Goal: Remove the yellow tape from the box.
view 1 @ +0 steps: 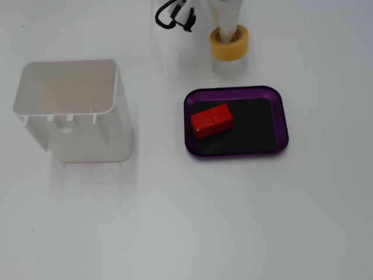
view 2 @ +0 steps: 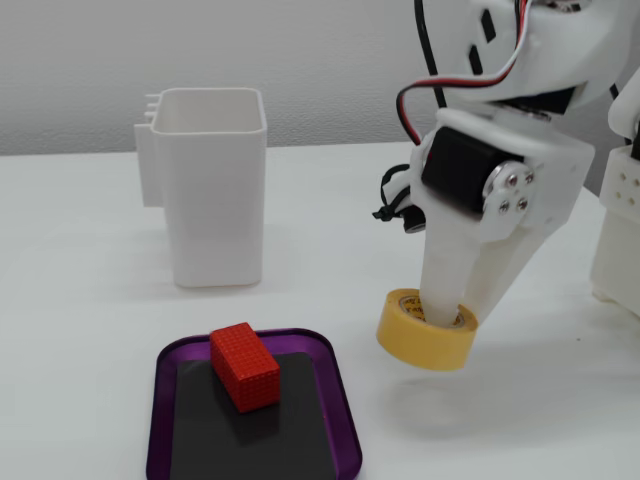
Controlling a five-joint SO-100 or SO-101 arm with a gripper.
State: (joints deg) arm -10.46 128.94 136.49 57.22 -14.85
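The box [view 1: 281, 122] sits mid-table holding only the red block [view 1: 211, 121]. Beyond its far rim, the yellow tape [view 2: 425, 330] hangs just above the table, tilted. A loose pinch could let it drop and roll. The end effector [view 2: 448, 312] is clamped on its wall, one finger through the hole.

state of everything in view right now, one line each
tape: out of the tray, held by the gripper, lifted off the table
gripper: shut on the tape, one finger through its hole
tray: on the table, holds only the red block
red block: lying in the tray
white bin: upright, empty
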